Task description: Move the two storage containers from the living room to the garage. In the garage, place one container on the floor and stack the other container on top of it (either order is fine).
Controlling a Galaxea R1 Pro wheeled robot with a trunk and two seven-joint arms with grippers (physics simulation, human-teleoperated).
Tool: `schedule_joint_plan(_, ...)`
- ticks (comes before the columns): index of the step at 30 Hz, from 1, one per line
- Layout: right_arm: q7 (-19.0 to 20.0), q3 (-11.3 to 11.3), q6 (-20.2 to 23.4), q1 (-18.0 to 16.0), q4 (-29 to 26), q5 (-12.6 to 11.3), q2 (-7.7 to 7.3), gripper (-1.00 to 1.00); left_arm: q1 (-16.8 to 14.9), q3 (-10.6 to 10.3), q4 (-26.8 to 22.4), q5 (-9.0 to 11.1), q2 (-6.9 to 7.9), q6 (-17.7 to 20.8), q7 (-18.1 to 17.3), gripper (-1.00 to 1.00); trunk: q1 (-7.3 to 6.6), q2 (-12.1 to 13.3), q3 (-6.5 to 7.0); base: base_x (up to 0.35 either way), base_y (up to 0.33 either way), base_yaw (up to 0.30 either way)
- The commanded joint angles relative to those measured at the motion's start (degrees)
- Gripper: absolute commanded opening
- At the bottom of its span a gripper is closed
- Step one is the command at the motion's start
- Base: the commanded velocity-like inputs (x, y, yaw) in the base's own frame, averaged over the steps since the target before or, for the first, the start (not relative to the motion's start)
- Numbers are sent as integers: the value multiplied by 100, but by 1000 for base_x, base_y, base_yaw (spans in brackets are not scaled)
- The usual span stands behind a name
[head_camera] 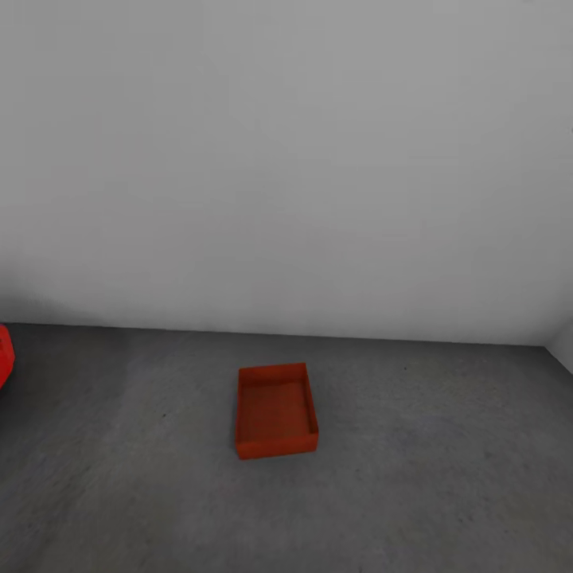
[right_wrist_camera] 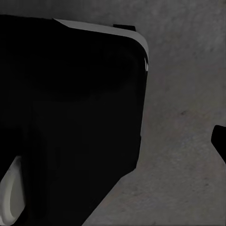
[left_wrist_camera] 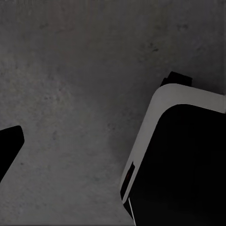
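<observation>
One orange-red storage container [head_camera: 275,411] sits upright and empty on the dark grey concrete floor [head_camera: 414,477] of the garage, a short way from the pale grey wall [head_camera: 286,159]. Nothing rests in it or on it. In the left wrist view a single dark fingertip [left_wrist_camera: 9,143] shows over bare concrete. Another dark fingertip [right_wrist_camera: 220,140] shows at the edge of the right wrist view. Neither touches the container, and with only one finger in each view I cannot tell how the jaws stand.
A sliver of the red car [head_camera: 4,354] shows at the left edge. A wall corner [head_camera: 561,346] is at the far right. The robot's own black and white base [left_wrist_camera: 179,155] [right_wrist_camera: 70,117] stands on the concrete in both wrist views.
</observation>
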Motion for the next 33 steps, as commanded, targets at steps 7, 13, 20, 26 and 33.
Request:
schedule_joint_plan(7, -7, 51, -31, -7, 18, -46, 3, 100, -4, -41, 2, 40, 0, -14, 12, 100, 1, -4, 61, 0, 0, 0)
schedule_joint_plan(13, -7, 46, -31, -7, 18, -46, 3, 100, -4, -41, 2, 41, 0, -14, 12, 100, 1, -4, 117, 0, 0, 0)
schedule_joint_plan(20, -7, 50, -31, -6, 18, -46, 3, 100, -4, -41, 2, 41, 0, -14, 12, 100, 1, -4, 183, 0, 0, 0)
schedule_joint_plan(26, -7, 49, -31, -7, 18, -46, 4, 100, -4, -41, 2, 41, 0, -14, 12, 100, 1, -4, 240, 0, 0, 0)
schedule_joint_plan(33, -7, 51, -31, -7, 18, -46, 9, 100, -4, -41, 2, 41, 0, -14, 12, 100, 1, -4, 306, 0, 0, 0)
